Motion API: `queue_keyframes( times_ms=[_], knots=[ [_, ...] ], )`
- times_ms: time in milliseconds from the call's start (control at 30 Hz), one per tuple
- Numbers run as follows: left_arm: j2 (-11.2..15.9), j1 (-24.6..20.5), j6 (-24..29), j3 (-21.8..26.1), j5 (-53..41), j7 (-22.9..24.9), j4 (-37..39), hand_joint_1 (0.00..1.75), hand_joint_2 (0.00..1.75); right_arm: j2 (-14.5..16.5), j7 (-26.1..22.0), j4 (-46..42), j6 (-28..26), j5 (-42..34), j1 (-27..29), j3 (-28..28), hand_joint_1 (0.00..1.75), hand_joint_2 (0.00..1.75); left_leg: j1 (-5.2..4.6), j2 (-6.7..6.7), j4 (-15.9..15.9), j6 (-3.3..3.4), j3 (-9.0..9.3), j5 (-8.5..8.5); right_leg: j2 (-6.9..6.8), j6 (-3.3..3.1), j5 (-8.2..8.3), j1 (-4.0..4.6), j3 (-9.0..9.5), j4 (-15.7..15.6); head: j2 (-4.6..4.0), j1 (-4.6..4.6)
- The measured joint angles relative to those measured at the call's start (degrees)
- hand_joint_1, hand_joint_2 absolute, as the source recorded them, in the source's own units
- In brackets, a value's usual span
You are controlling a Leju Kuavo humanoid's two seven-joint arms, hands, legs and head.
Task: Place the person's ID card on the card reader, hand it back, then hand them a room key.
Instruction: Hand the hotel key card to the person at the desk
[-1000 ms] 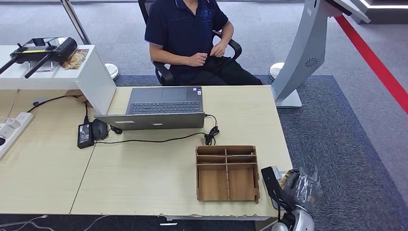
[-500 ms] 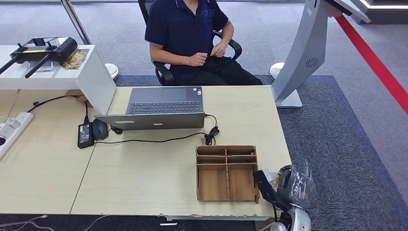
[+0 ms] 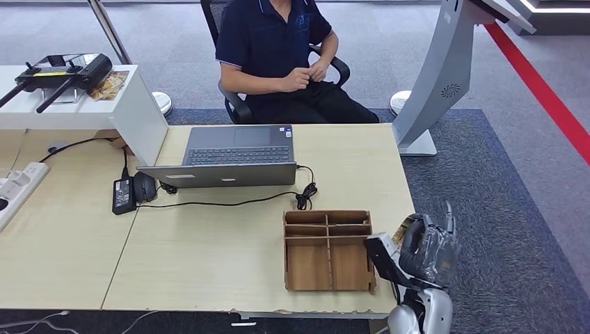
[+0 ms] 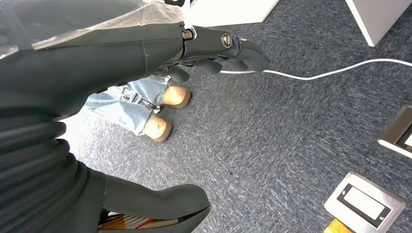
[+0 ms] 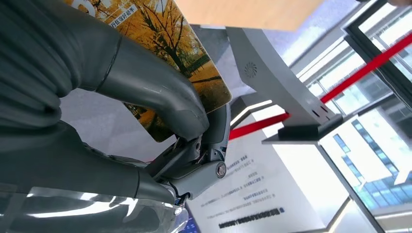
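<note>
Yellow-printed card (image 5: 194, 53) pinched in right robot hand (image 3: 424, 250) beside tabletop (image 3: 209, 264); left robot hand (image 4: 145, 73) empty, fingers loosely apart. Handover to person (image 3: 278, 49) pending; likely late stage.

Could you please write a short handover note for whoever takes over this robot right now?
Right hand: raised just off the desk's right edge, beside the wooden organizer, pinching a card with a yellow autumn-tree picture between thumb and fingers.
Left hand: hanging low over the carpet, fingers loosely curled, nothing in it.
The person sits in a chair beyond the desk, hands together at their lap, not reaching out.
Done: a card is in hand. It looks like the room key, not the ID.
Left: carry the card across to the person and release it.
</note>
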Motion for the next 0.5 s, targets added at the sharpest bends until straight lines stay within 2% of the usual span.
queue_keyframes(
  times_ms=[500],
  knots=[
    [0.0, 0.0, 0.0, 0.6, -0.1, -0.7, 0.0, 0.0, 1.75, 1.4, -2.3, -10.2, 0.0, -2.9, 0.6, 3.2, 1.75, 1.75, 0.01, -0.01, 0.0, 0.0, -0.01, 0.0, -0.01, 0.0, 0.0, 0.01, 0.02, 0.0, 0.0, 0.01]
  ],
)
